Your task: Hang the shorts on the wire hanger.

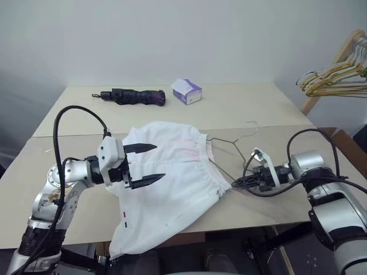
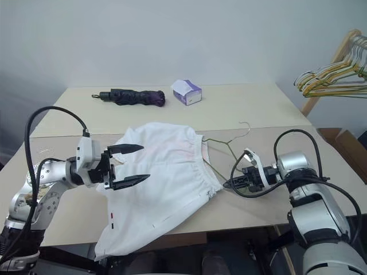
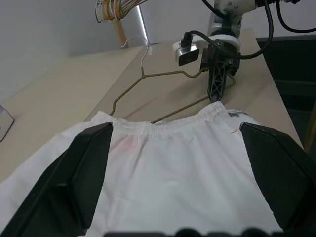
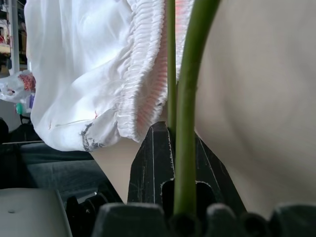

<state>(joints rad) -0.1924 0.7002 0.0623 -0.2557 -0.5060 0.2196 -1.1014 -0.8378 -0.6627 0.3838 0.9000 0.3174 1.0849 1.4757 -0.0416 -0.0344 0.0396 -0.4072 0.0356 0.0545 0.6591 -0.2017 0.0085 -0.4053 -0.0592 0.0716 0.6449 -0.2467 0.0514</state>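
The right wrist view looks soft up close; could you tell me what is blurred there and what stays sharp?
Right wrist view: the wire hanger and the black fingers of the right tool shut on it are blurred; the shorts waistband is sharper. Left wrist view: the left tool's open fingers are soft.

I see the hanger's (image 1: 229, 150) left end hidden under the shorts (image 1: 172, 189). The shorts' hem drops over the table (image 1: 252, 109) edge at 6 o'clock. Coloured hangers (image 1: 338, 74) are cropped at 3 o'clock.
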